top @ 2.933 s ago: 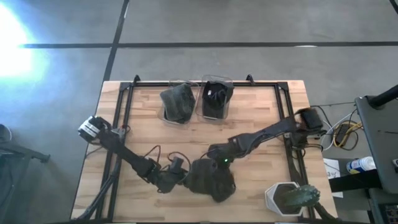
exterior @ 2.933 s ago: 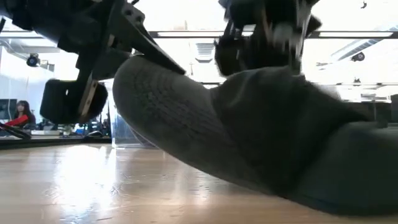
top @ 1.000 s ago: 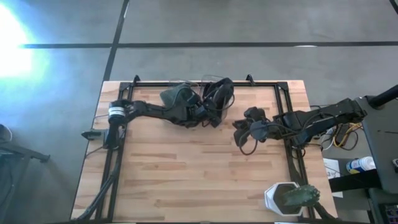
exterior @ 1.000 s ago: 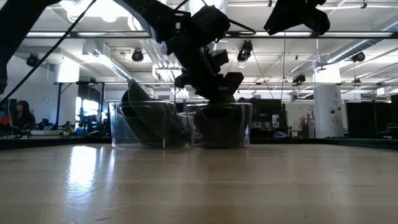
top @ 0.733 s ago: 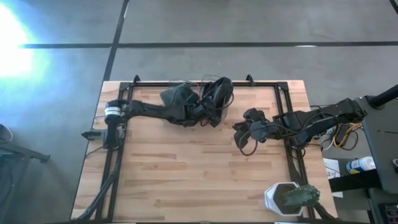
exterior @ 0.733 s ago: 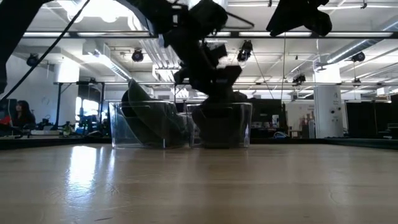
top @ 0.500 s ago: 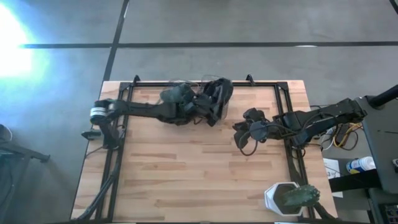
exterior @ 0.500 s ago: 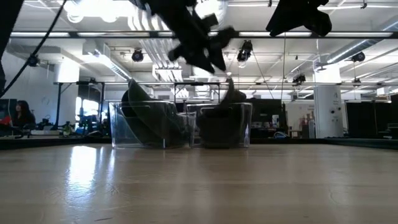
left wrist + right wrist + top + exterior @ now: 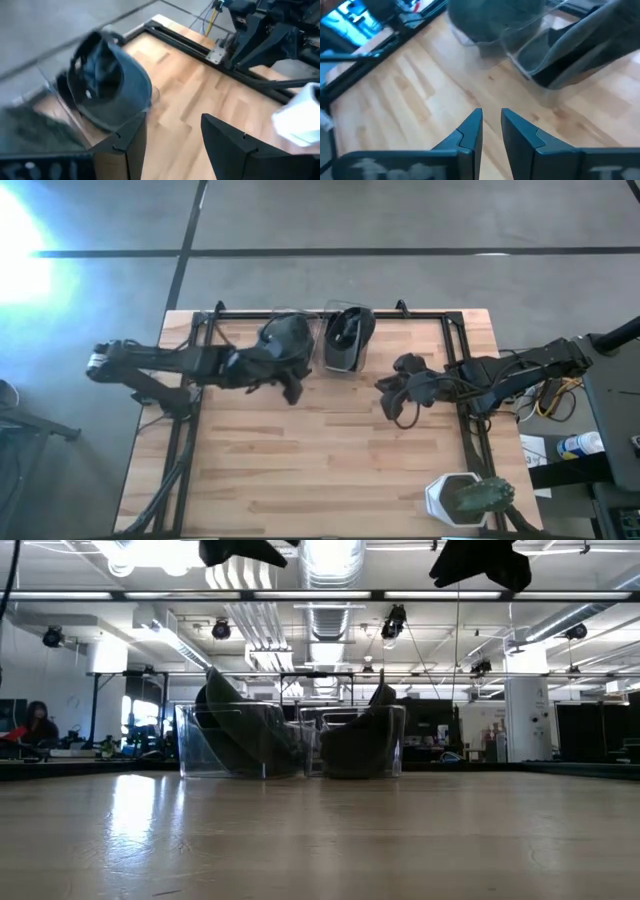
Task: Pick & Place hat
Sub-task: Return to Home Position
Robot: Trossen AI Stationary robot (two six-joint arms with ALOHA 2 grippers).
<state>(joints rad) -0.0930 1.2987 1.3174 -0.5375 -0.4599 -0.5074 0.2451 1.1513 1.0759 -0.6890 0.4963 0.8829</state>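
Observation:
Two clear bins stand at the table's far edge. The left bin (image 9: 283, 345) holds a grey-green hat (image 9: 232, 725). The right bin (image 9: 345, 350) holds a black cap (image 9: 347, 330), which leans on the bin's wall with its brim sticking up over the rim (image 9: 383, 695); the left wrist view shows this cap (image 9: 107, 85) too. My left gripper (image 9: 291, 388) hangs open in front of the left bin, high above the table, with nothing between its fingers (image 9: 131, 137). My right gripper (image 9: 393, 402) waits right of the bins, a narrow gap between its fingers (image 9: 471, 127), holding nothing.
A black metal frame (image 9: 462, 370) runs around the tabletop. A white holder with a green object (image 9: 465, 500) stands at the near right corner. Cables (image 9: 545, 395) lie off the right edge. Bare wood (image 9: 300, 460) stretches from the bins to the near edge.
My left gripper was shut on the black cap over the right bin. It has opened and let go, then gone up and toward the table's left edge. The cap has dropped into the right bin and leans there.

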